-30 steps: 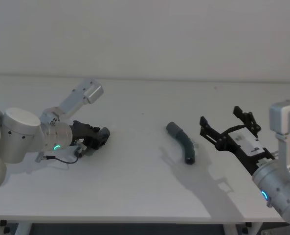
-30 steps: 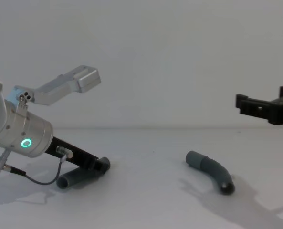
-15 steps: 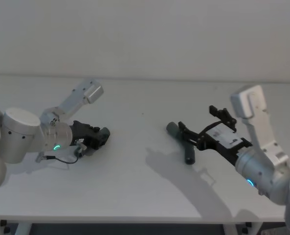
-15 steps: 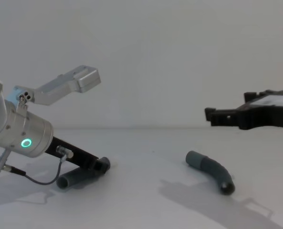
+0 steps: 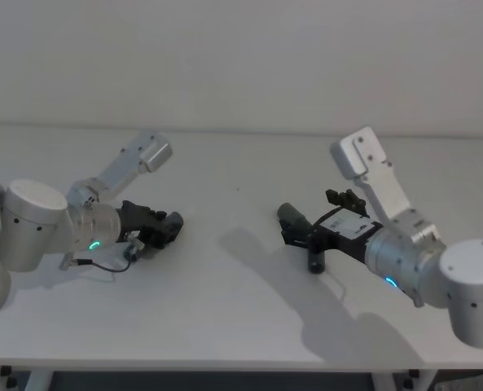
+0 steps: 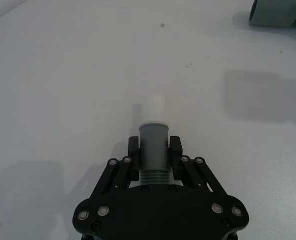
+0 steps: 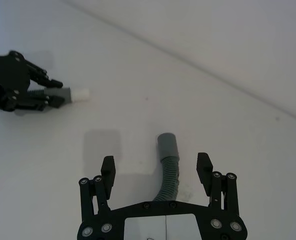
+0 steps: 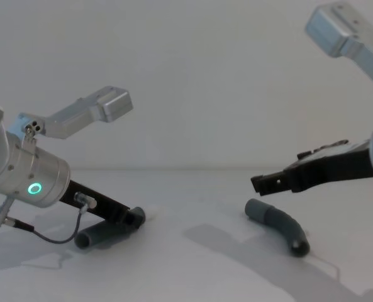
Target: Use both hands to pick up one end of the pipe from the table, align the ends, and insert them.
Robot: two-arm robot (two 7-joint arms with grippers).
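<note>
While the left pincer [image 5: 161, 228] sits clamped on the white-tipped pipe piece [image 6: 152, 145], low at nine o'clock on the worktop [image 5: 241, 318] with the white tip [image 6: 151, 107] poking out towards three o'clock, the right pincer [image 7: 156, 161] hangs spread wide just above the collared piece [image 7: 166, 146] over at three o'clock. That piece lies flat on the worktop, untouched, its collar mouth [image 5: 288, 213] aimed roughly at ten o'clock, and the open fingers straddle its curved, ribbed stretch. Now here's the danger: the straddle looks a touch off-centre, so on the drop one finger could land on the tube and skid it away. Close on the bend and the curved piece may well roll in the grip, leaving the mouth pointing off-line. And the left hold is right behind the tip, so a crooked meeting could lever that piece loose too.
</note>
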